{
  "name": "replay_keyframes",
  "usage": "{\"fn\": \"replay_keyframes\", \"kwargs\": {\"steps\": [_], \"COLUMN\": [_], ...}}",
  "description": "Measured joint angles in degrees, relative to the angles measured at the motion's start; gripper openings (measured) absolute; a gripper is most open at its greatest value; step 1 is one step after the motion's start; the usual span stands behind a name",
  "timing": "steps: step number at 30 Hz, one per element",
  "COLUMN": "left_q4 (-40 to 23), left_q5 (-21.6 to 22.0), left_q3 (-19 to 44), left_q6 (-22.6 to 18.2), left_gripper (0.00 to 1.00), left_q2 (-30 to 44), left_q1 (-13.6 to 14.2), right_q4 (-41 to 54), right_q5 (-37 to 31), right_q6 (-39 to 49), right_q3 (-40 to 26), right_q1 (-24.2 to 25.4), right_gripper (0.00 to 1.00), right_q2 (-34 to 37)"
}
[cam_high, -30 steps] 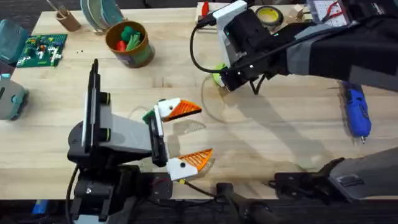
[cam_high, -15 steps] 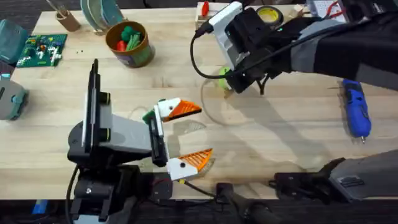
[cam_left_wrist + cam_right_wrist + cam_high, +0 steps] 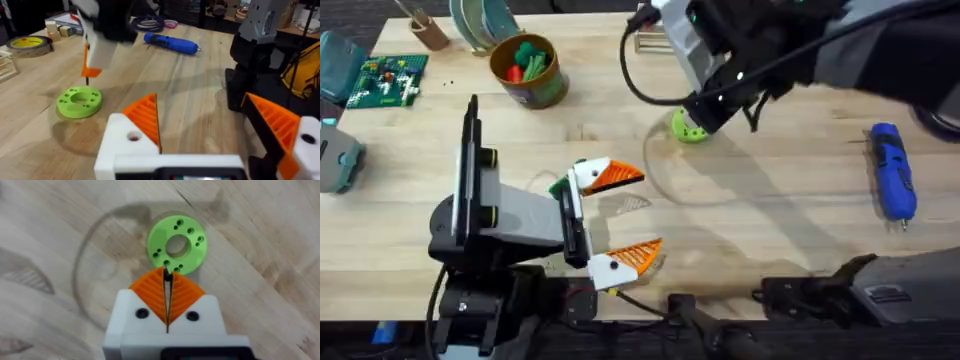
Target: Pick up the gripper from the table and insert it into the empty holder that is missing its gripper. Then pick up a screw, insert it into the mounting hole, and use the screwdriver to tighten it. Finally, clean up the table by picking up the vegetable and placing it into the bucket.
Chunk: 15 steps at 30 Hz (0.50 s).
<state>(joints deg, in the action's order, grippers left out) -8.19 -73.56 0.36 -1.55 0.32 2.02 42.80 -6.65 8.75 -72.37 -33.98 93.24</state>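
Observation:
My right gripper is shut on a small dark screw, held just above the lime green ring disc, which also lies on the table in the overhead view. My left gripper rests open near the front edge. Each of its white holders carries an orange ribbed gripper pad. A dark green vegetable peeks out beside its far finger. The blue screwdriver lies at the right. The bucket stands at the back left with green and red pieces inside.
A green circuit board and teal items sit at the far left, and a wooden cup stands at the back. A yellow tape roll and coiled cables lie beyond the disc. The right arm's base is at the front right.
My right arm has risen, still shut. The lime green disc it partly covered now shows more fully. The left arm has not moved.

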Motion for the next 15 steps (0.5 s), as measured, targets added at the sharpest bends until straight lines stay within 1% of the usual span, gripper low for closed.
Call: {"fn": "replay_keyframes", "kwargs": {"steps": [8,11,15], "left_q4": [0.00,0.00,0.00], "left_q5": [-0.02,0.00,0.00], "left_q3": [0.00,0.00,0.00], "left_q6": [0.01,-0.01,0.01], "left_gripper": [0.993,0.993,0.993], "left_q2": [0.00,0.00,-0.01], "left_q1": [0.00,0.00,0.00], "right_q4": [15.05,17.85,19.62], "right_q5": [5.19,7.25,9.14], "right_q6": [3.31,3.98,4.66], "right_q3": [-12.43,-17.17,-22.75], "right_q1": [-0.35,-1.51,-4.51], "right_gripper": [0.006,0.006,0.006], "right_q2": [-0.38,-0.38,-0.51]}}
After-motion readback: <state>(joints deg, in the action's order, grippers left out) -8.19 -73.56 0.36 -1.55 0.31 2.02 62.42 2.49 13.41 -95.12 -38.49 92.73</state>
